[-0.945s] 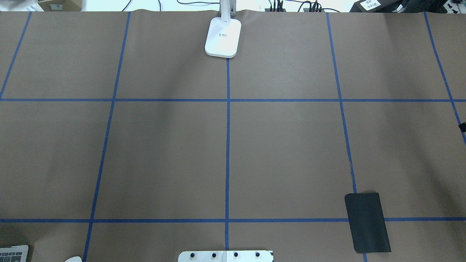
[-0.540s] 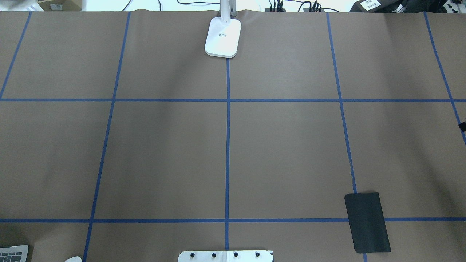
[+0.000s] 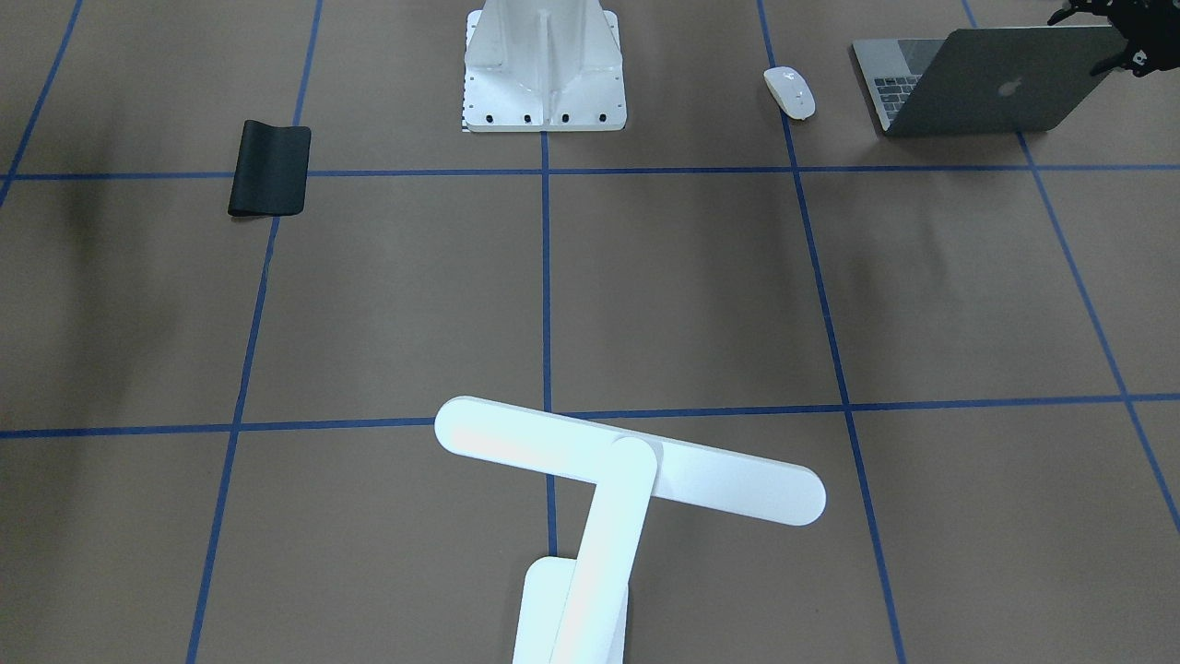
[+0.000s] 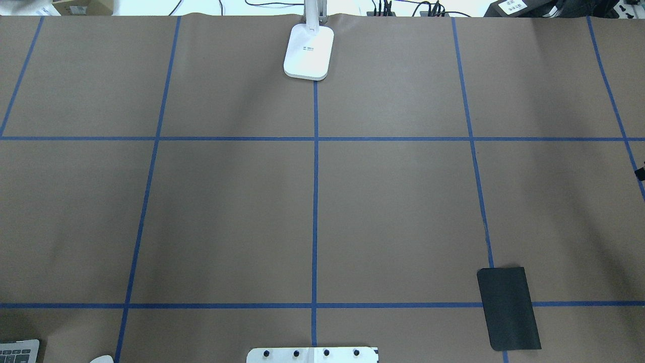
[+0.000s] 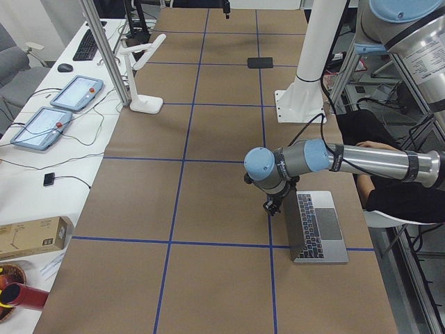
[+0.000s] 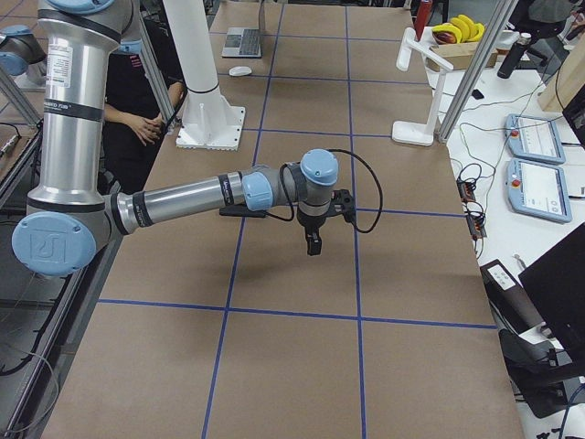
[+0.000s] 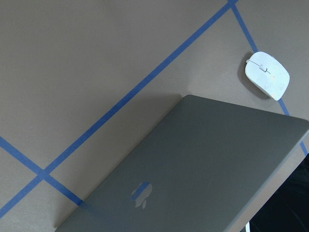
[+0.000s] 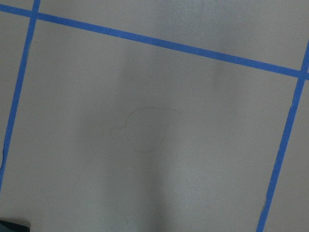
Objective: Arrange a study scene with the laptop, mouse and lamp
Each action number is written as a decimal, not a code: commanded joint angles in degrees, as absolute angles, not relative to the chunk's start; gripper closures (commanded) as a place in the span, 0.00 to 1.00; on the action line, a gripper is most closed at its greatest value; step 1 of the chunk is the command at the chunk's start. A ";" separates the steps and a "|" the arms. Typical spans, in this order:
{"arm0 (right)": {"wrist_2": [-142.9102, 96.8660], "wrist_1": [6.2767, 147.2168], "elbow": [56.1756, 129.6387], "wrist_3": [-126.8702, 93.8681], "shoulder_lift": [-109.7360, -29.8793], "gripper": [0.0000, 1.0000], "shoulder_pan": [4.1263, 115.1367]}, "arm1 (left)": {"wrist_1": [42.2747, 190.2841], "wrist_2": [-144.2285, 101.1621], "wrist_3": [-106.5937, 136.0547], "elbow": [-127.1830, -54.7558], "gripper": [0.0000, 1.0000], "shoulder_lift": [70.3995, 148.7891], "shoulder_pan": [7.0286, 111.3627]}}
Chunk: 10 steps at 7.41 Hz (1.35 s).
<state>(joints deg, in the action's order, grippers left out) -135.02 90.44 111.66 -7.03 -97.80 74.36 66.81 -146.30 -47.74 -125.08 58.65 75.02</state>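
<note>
Brown-papered table (image 3: 701, 277) fills the front view: we count 1 laptop (image 3: 996, 88), half open at upper right, 1 mouse (image 3: 790, 92) just left of it, 1 lamp (image 3: 627, 461) at bottom centre and 1 black mat (image 3: 269, 169) at upper left. Our left gripper (image 3: 1120, 41) sits at the lid's right edge; it's wide open. Overhead view: laptop corner at bottom left. Right-side view: right gripper (image 6: 313, 242) hangs mid-frame, wide open. Our advice: take the lid edge squarely, move slowly and avoid the mouse.
</note>
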 commanded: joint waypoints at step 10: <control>-135.00 90.44 112.50 -7.12 -96.59 0.00 74.44 | 46.48 -148.54 -17.92 -123.32 0.00 80.40 104.74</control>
<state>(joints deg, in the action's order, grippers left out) -134.97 90.44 112.47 -7.12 -96.61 74.44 45.04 -148.53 -25.41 -124.11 78.19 101.78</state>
